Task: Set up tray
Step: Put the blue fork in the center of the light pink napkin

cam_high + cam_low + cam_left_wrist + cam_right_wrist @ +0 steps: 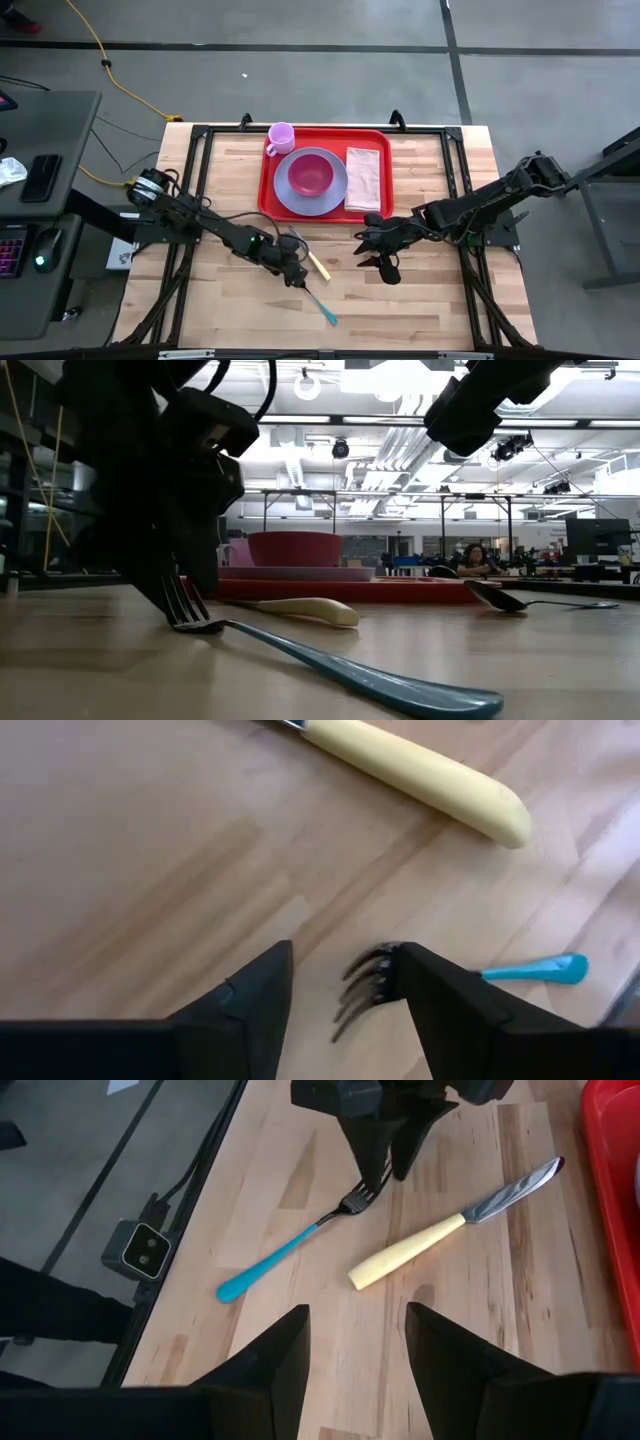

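Observation:
The red tray [375, 140] lies at the table's far middle and holds a lavender plate [335, 200] with a pink bowl [310, 174], a cup [281, 137] and a folded napkin [364, 178]. A fork with a blue handle [322, 306] lies flat on the table near the front. My left gripper [345, 990] is open, pointing down at the fork's tines [362, 982]. A knife with a yellow handle [318, 265] lies beside it. My right gripper [355, 1350] is open and empty, raised above the table right of the knife. A spoon [500, 597] lies on the table. My left gripper comes from above, its fingers pointing down at the fork's head. One finger [450, 1010] stands over the fork's neck, the tines show in the gap beside it, and the other finger is apart. I cannot tell whether the finger touches the fork, which lies flat.
Bare wood lies between the tray and the table's near edge around the cutlery. A black frame [200, 160] runs around the table top. A side desk with a phone and keyboard [40, 180] stands beyond the left edge. A person sits far off in the room [475, 558].

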You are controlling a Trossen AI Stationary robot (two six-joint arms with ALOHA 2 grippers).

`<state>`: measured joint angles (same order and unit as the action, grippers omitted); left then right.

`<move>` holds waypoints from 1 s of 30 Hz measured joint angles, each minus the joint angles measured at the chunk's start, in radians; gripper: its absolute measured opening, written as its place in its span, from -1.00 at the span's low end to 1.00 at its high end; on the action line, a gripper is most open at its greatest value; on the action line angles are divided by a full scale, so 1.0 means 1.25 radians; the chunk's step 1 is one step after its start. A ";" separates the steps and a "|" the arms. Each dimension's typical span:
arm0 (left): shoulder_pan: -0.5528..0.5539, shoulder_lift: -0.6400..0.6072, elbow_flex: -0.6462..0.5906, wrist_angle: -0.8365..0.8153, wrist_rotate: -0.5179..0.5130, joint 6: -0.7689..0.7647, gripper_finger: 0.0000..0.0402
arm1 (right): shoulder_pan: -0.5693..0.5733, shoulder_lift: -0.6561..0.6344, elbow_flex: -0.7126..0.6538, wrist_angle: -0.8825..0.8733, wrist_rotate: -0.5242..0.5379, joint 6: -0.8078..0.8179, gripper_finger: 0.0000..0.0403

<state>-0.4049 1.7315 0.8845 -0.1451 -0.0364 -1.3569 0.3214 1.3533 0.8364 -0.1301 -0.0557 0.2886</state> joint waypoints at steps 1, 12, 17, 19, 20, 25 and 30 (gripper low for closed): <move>0.000 0.001 0.000 0.005 0.006 0.000 0.06 | 0.000 0.000 0.000 0.000 0.000 0.000 -0.29; -0.001 0.003 0.000 0.006 0.028 0.007 -0.49 | 0.000 0.000 0.000 0.000 0.000 0.001 -0.29; -0.001 0.001 0.001 0.029 0.028 0.009 -0.84 | 0.000 0.000 0.000 0.000 0.000 0.001 -0.29; -0.001 -0.001 0.003 0.040 0.027 0.009 -0.93 | 0.000 0.000 0.000 0.000 0.000 0.001 -0.29; -0.001 -0.001 0.003 0.040 0.026 0.009 -0.94 | 0.000 0.000 0.000 0.000 0.000 0.002 -0.29; -0.001 0.000 0.002 0.041 0.026 0.009 -0.94 | 0.000 0.000 0.000 0.000 0.000 0.002 -0.29; -0.001 -0.001 0.001 0.052 0.026 0.007 -0.94 | 0.000 0.000 0.000 0.000 -0.001 0.002 -0.29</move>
<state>-0.4057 1.7298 0.8852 -0.0797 -0.0040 -1.3479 0.3214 1.3533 0.8364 -0.1303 -0.0575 0.2913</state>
